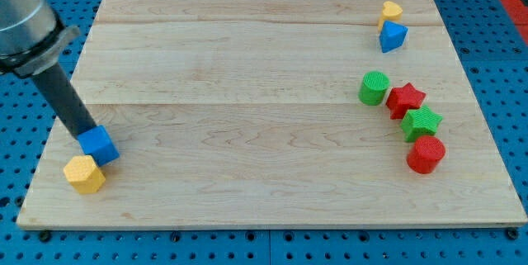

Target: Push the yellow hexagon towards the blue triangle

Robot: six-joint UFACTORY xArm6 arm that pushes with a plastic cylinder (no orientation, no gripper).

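Note:
The yellow hexagon lies near the board's bottom left corner. A blue cube touches its upper right side. The blue triangle sits at the view's top right, with a yellow heart touching it just above. My tip is at the lower end of the dark rod, against the blue cube's upper left edge, just above the yellow hexagon.
At the view's right stand a green cylinder, a red star, a green star and a red cylinder, running diagonally down. The wooden board lies on a blue pegboard.

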